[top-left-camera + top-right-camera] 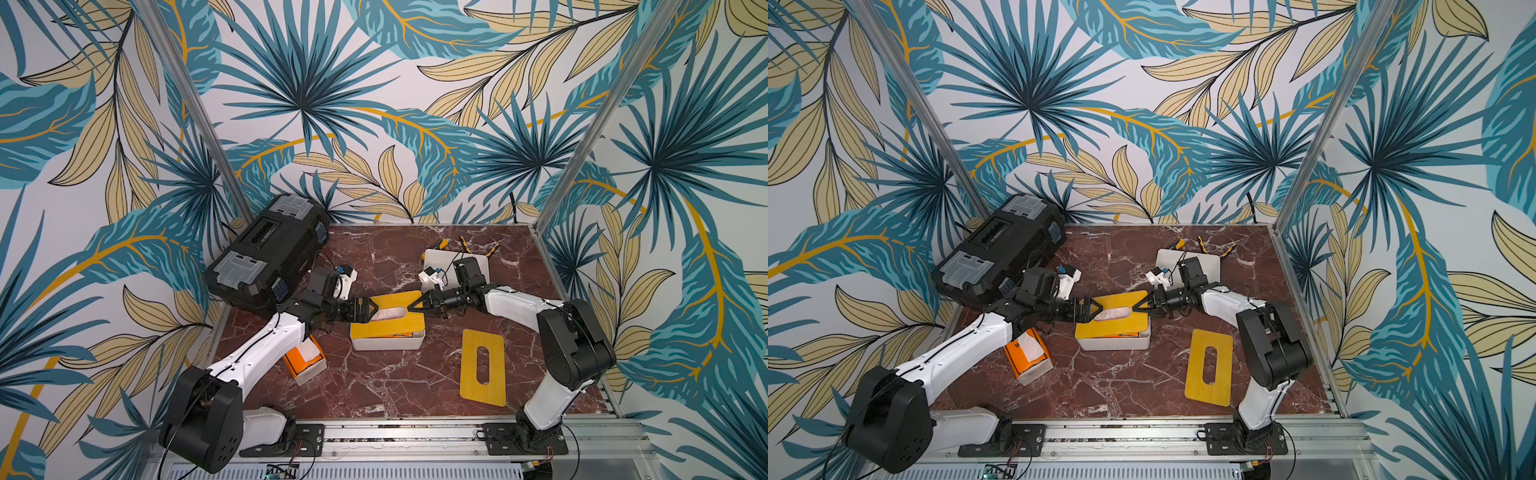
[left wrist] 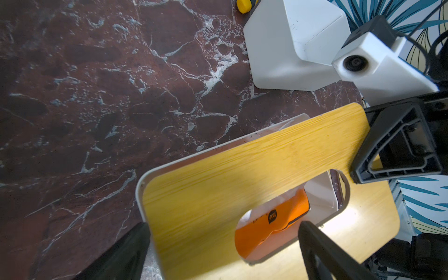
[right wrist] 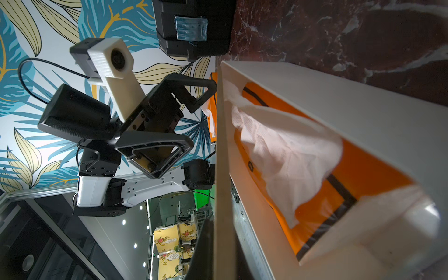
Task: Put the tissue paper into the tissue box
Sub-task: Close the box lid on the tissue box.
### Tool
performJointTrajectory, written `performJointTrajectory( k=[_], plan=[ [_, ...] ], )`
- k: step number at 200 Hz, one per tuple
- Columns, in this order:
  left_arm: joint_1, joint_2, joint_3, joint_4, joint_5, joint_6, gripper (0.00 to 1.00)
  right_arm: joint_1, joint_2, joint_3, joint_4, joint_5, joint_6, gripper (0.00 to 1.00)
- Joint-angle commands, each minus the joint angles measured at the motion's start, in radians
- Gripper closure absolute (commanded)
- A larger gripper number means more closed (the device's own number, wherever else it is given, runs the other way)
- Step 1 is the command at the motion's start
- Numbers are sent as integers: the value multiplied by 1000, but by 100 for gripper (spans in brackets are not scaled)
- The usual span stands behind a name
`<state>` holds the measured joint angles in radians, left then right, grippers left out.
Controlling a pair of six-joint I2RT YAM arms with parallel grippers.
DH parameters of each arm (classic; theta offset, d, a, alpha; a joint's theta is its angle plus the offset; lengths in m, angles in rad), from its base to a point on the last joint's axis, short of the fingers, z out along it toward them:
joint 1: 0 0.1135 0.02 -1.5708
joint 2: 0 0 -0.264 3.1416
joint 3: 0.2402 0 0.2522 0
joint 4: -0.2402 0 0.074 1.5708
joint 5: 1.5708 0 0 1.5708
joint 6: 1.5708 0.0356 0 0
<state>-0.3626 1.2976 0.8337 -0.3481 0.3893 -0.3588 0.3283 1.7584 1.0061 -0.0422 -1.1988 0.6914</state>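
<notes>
At mid-counter [image 1: 374,386], in both top views, the tissue box [image 1: 386,343] is seen with its yellow lid [image 1: 395,300] laid askew over it, and tissue paper [image 1: 388,313] is noted showing through the slot. The left hand [image 1: 372,311] is held at one end of the lid, jaws apart; the right hand [image 1: 415,307] is closed on the opposite end. A spare lid [image 1: 471,386] is lying well apart on the counter, and a second pack [image 1: 305,359] is half covered by the left arm. From the left wrist, the left hand's fingers [image 2: 126,252] are seen wide apart, straddling the lid's near end without gripping it; an orange pack [image 2: 266,230] is visible through the slot. From the right wrist, the lid is viewed edge-on, raised off one side of the box and clamped by the right hand [image 3: 206,242]; the tissue paper is seen lying on the orange pack inside the box. Judged step: paper loaded, lid being seated. The next move is judged to call for lowering the lid level into the rim, with the slot kept over the loose sheet. Not resolved: the right hand's second finger, not made out in any view; whether any lid edge is already seated; the box floor.
</notes>
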Motion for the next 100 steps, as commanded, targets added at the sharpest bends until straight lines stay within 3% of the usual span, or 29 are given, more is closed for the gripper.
performJointTrajectory(
  k=[1,100],
  plan=[
    [6,-11,-24,-6,-8,17,0,5,21,6,51,-19,9,100],
    [7,0,-24,-16,-11,27,0,-6,49,10,80,-17,30,100]
  ],
)
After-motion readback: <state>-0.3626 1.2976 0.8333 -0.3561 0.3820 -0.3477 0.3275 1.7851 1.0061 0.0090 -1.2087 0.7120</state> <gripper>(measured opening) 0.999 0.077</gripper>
